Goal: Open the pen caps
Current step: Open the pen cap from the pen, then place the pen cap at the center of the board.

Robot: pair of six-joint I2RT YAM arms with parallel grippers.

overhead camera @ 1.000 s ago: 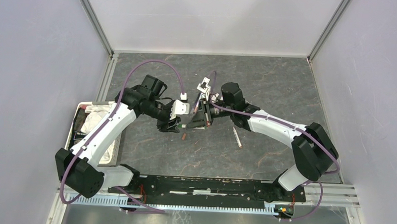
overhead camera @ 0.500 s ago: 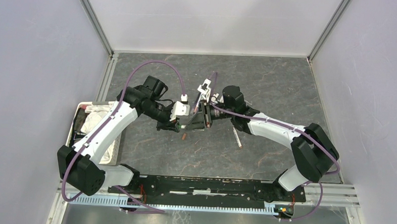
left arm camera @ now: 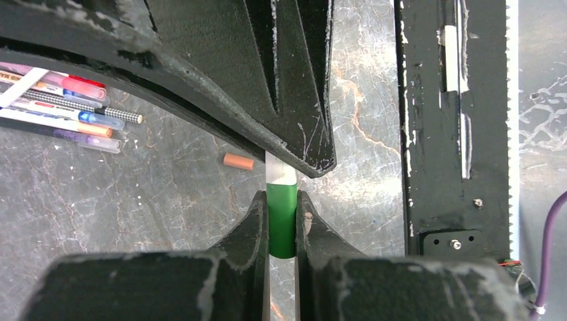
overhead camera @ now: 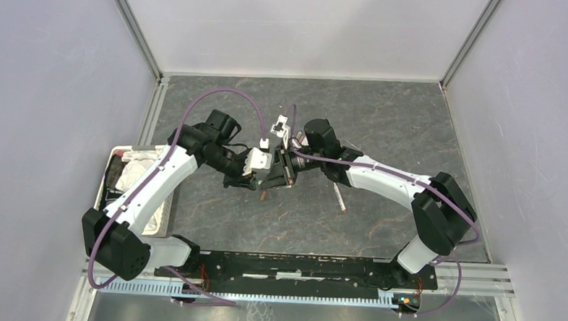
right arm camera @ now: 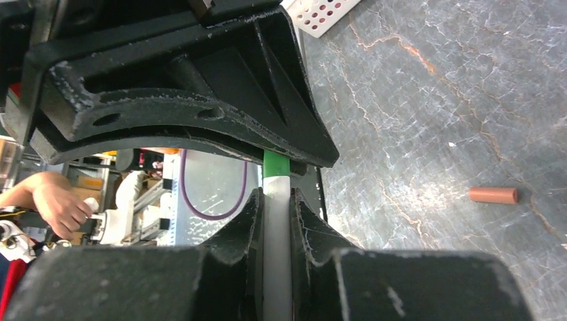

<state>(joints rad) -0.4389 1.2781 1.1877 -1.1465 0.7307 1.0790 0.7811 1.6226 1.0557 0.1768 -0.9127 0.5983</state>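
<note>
Pinching the green cap (left arm camera: 281, 227) from both sides, the left gripper (left arm camera: 282, 217) is keeping its fingers pressed flat against it, with no gap showing between pad and plastic. Directly facing it, fingertip to fingertip, the right gripper (right arm camera: 275, 200) is clamping the white barrel (right arm camera: 276, 231) of the same pen, its two fingers closed snugly on the shaft. The cap is sitting on the barrel's end, right in the narrow space where the two grippers are meeting, and the whole pen is being held clear above the table (left arm camera: 167, 200). A brown cap (left arm camera: 239, 161) is lying loose on the table just below and beside the left gripper's fingertips, apart from the held pen. Farther out past those fingertips, off to one side, a bundle of pens (left arm camera: 63, 107) is lying together. Behind the right gripper, under its forearm, a single pen (overhead camera: 339, 195) is lying alone. Beside the left arm's elbow, a tray (overhead camera: 126, 150) is sitting at the table edge.
</note>
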